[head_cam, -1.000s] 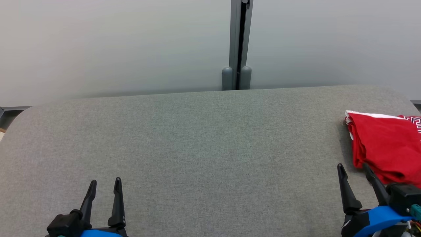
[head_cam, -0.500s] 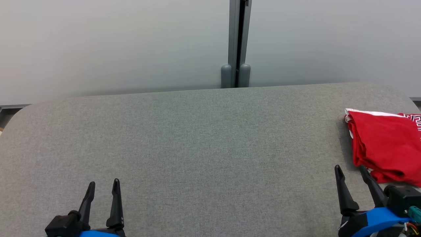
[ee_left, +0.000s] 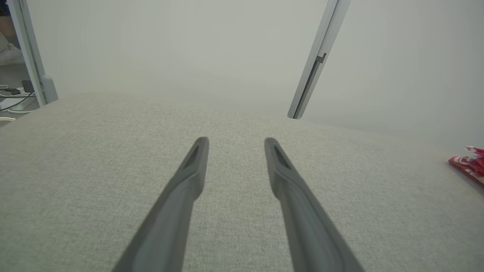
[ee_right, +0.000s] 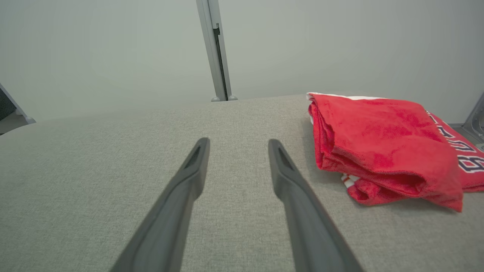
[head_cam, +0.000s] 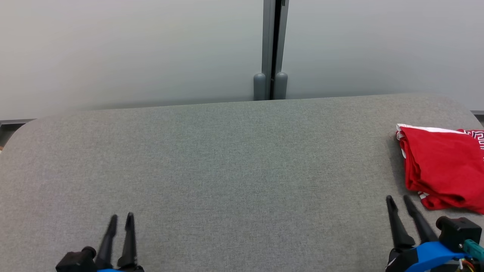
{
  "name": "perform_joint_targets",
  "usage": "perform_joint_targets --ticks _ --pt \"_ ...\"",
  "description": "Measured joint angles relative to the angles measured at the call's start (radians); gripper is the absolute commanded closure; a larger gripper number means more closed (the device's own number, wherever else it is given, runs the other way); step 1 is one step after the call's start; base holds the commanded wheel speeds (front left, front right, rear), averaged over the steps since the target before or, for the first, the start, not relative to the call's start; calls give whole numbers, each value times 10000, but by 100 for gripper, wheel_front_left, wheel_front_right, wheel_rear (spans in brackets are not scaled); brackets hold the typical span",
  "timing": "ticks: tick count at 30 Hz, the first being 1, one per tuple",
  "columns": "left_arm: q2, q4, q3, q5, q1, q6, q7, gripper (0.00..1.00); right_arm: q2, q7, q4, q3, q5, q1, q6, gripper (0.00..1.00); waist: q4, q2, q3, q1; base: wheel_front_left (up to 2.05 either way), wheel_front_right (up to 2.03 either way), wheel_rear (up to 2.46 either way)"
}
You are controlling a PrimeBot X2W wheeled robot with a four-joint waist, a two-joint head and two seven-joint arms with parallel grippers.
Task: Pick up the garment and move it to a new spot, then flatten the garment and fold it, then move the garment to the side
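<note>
In the head view, the left gripper (head_cam: 121, 216) sits low at 7 o'clock over the grey table (head_cam: 227, 158), fingers pointing to 12 and a narrow gap apart, slightly blurred. The right gripper (head_cam: 397, 198) sits at 5 o'clock, its fingers leaning toward 11, parted by a small gap with nothing between them. The folded red garment (head_cam: 442, 166) lies at 3 o'clock on the table's right end, just beyond the right gripper's tips and not touching them. The picture's edge cuts it off, so its length cannot be judged here. A grey post (head_cam: 270, 49) stands at 12 against the pale wall (head_cam: 132, 53).

The left wrist view shows the left gripper (ee_left: 235, 140) level above bare cloth, fingers apart and empty. Only a corner of the garment (ee_left: 469, 166) peeks in at 3 o'clock, well apart. Cables (ee_left: 11, 100) lie on the floor at 9.

The right wrist view has the right gripper (ee_right: 238, 141) parted and empty. Here the garment (ee_right: 378, 139) appears nearly whole at 2 o'clock, its long axis running from 10 to 4. Its rolled fold faces the fingers, and dark lettering (ee_right: 465, 158) shows at its far end.
</note>
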Motion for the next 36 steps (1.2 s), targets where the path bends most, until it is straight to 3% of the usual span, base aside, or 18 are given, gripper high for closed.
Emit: perform_joint_targets --ticks 5,36 --pt "-165 382 -27 -100 215 0 100 100 48 56 470 6 88 49 0 100 2 0 2 0 0 0 0" --pt "-437 144 654 -4700 -283 -46 1444 100 77 608 757 -69 5367 -285 -2 100 70 0 16 0 0 0 0"
